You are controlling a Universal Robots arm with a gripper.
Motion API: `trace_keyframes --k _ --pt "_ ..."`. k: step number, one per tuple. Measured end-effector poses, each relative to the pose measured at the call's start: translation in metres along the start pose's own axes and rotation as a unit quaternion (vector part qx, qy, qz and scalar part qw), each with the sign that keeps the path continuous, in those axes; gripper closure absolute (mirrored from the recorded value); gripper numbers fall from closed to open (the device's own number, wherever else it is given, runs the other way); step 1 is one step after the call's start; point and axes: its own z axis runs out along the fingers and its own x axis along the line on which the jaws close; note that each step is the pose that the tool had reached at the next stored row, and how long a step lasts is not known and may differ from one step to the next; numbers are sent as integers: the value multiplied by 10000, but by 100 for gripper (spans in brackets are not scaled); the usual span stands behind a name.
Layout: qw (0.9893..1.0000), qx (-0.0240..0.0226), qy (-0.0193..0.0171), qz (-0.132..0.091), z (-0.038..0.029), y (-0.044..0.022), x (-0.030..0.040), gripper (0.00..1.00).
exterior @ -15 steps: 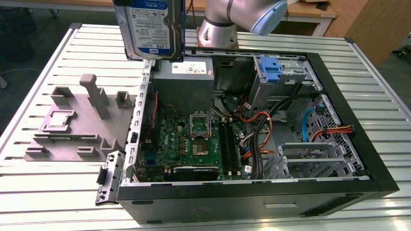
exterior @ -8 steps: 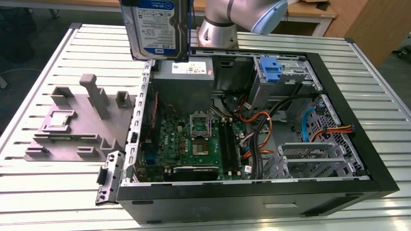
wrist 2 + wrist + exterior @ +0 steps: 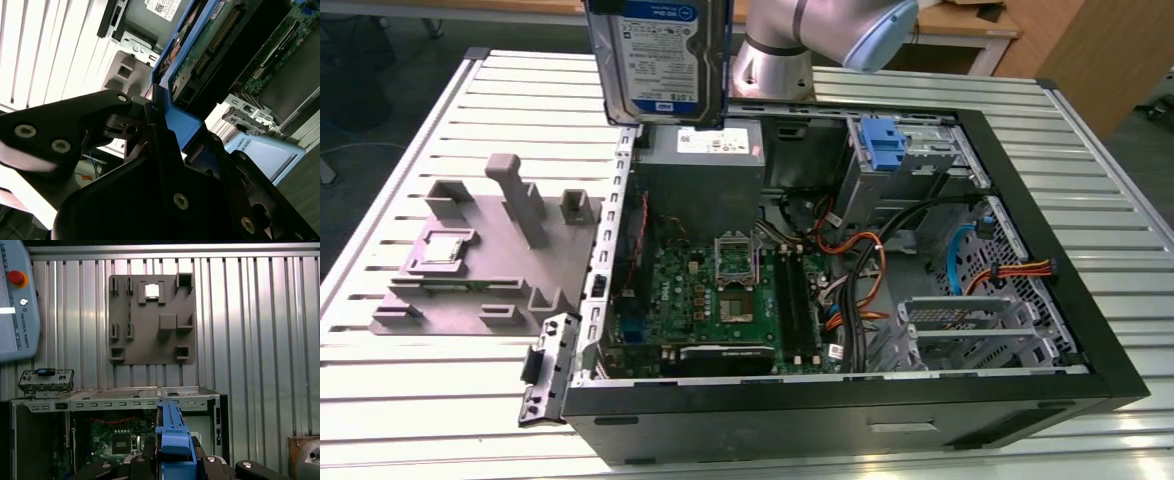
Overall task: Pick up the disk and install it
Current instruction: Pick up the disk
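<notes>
Above the far side of the case (image 3: 854, 410), holding the disk (image 3: 660, 60) on edge, fingers (image 3: 160, 145) clamped on its blue frame; pickup done, install pending, likely needing careful alignment inside.

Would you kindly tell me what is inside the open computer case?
A green motherboard, a grey power supply, orange and black cables, and a metal drive cage. The disk, clamped in the end effector, hangs above the case. The cables hide what lies beneath them.
</notes>
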Motion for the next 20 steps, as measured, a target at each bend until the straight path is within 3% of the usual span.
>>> trace_keyframes --k 20 --pt "10000 0 0 0 -6 -286 -14 63"
